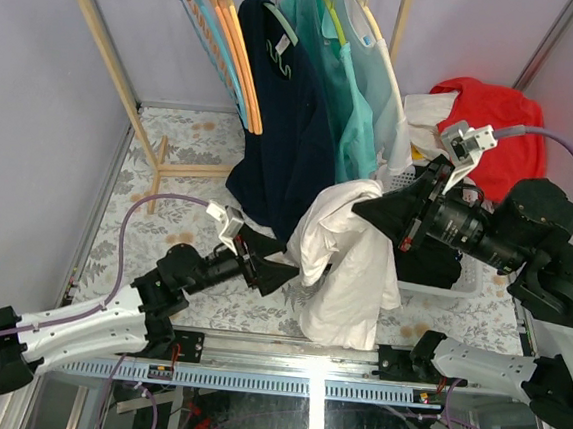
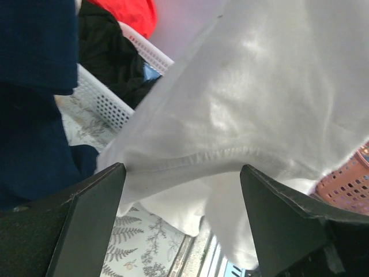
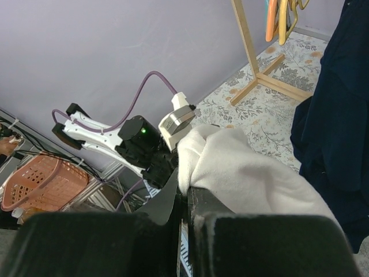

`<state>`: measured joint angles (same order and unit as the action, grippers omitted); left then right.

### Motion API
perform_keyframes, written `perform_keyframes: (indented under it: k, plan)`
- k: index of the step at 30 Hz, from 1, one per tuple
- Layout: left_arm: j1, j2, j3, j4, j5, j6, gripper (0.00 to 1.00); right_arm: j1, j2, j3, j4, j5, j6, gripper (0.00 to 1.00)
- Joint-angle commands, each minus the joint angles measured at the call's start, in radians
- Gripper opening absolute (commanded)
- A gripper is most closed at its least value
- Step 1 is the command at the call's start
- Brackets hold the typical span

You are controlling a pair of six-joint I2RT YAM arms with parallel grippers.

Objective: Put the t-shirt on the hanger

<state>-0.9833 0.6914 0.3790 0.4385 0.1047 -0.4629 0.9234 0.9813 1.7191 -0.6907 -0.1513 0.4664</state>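
Two arms, one white t-shirt (image 1: 347, 270) held up over the floral surface (image 1: 188, 136).
Nearest, the left end effector (image 1: 284, 271) has its fingers (image 2: 86, 219) wide apart on either side of the t-shirt's lower hem and grips nothing. Its wrist view shows the stitched hem spanning the gap, which the top view loses among the folds. The right end effector (image 1: 365, 206) is clamped on a bunch of the t-shirt at its top. The cloth hangs down from there and leaves the fingertips in view. One white basket (image 1: 466, 280) sits under the right arm, mostly covered. One orange basket (image 3: 34, 179) appears only in the wrist views. Farther back, one wooden rack (image 1: 118, 69) carries three garments: a navy shirt (image 1: 274, 123), a teal shirt (image 1: 342, 99) and a pale mint shirt (image 1: 383, 82). The bare hangers (image 1: 232, 39) at the rail's left overlap too much to count. One red cloth (image 1: 496, 112) lies far right.
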Motion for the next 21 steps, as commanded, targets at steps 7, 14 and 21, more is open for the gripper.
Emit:
perform_keyframes:
  k: [7,14,21]
  plan:
    - [-0.266,-0.019,0.062,-0.061,-0.452,0.222,0.83,-0.001,0.044,0.092,0.081,-0.035,-0.025,0.0]
    - [-0.43,0.064,0.085,-0.069,-0.724,0.381,0.84,-0.001,0.075,0.146,0.055,-0.036,-0.027,0.0]
    - [-0.473,0.123,0.08,0.012,-0.95,0.498,0.84,-0.001,0.07,0.145,0.047,-0.041,-0.025,0.0]
